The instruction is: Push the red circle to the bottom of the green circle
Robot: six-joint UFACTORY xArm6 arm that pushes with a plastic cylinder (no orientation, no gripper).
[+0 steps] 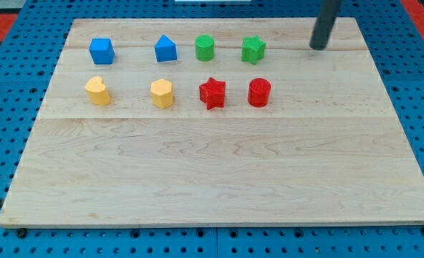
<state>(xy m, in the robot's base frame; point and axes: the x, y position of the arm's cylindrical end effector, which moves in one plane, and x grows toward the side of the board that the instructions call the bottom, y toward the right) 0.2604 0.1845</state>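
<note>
The red circle (pixel 259 93) stands on the wooden board (pixel 219 179), in the lower row of blocks, at that row's right end. The green circle (pixel 205 48) stands in the upper row, up and to the left of the red circle. A red star (pixel 213 93) lies directly below the green circle, between it and the view's bottom. My tip (pixel 317 47) rests near the board's top right, up and to the right of the red circle, touching no block.
A green star (pixel 253 49) sits right of the green circle, above the red circle. A blue cube (pixel 102 51) and a blue house-shaped block (pixel 165 49) are at upper left. A yellow heart (pixel 97 91) and a yellow hexagon (pixel 162 93) sit below them.
</note>
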